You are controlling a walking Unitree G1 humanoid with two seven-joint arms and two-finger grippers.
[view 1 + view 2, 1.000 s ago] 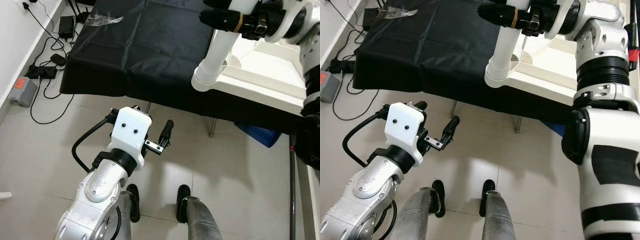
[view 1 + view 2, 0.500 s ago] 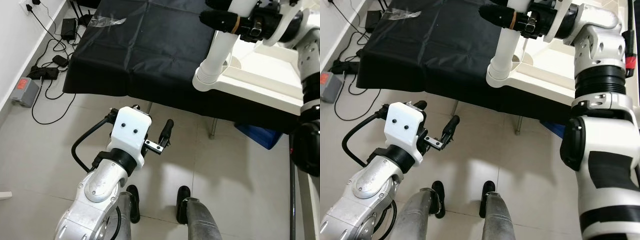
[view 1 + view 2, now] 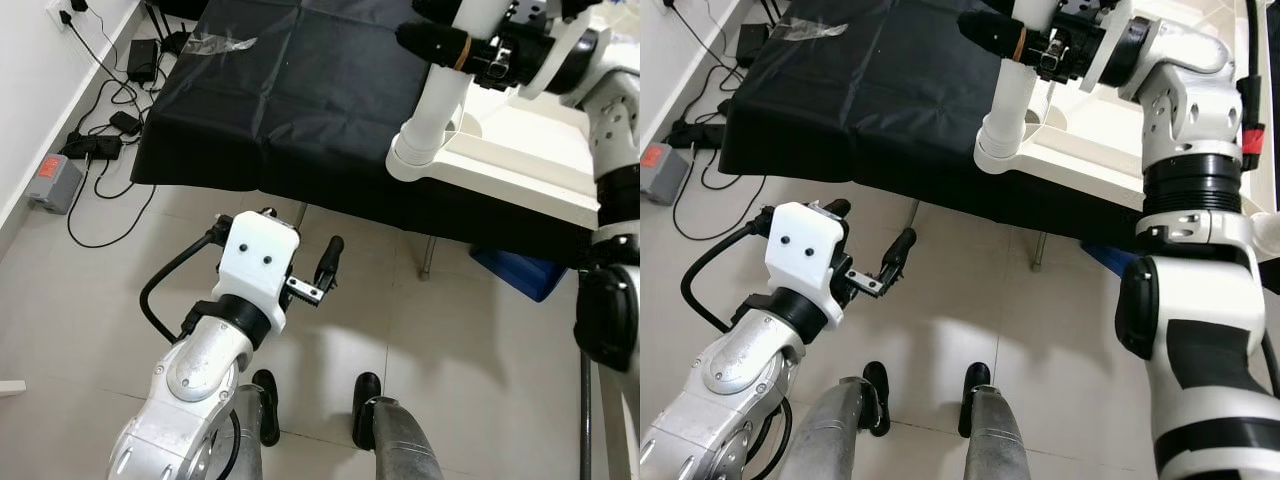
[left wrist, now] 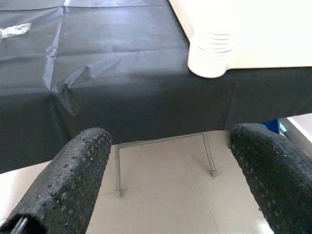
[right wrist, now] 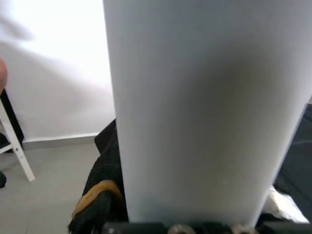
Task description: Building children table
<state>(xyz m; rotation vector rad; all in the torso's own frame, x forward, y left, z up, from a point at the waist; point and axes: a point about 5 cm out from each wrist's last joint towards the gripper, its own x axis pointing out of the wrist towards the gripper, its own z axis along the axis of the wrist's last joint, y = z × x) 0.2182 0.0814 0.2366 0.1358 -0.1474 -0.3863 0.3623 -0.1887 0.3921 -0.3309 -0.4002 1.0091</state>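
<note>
Left end effector idle low, right one gripping a table leg

Nearest, the left end effector (image 3: 318, 268) hangs over the tiled floor (image 3: 470, 340), fingers spread and holding nothing. Farther off, the right end effector (image 3: 1025, 42) is clenched around the upright white table leg (image 3: 434, 100), whose base sits at the corner of the overturned white tabletop (image 3: 520, 150) lying on the black-draped table (image 3: 300, 90).

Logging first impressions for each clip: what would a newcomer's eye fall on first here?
The white table leg stands upright at the corner of the upturned white tabletop, with the right gripper shut around it up high. That tabletop lies on a work table under a black cloth. Lower down, the left gripper hangs open over the tiled floor, holding nothing.
</note>
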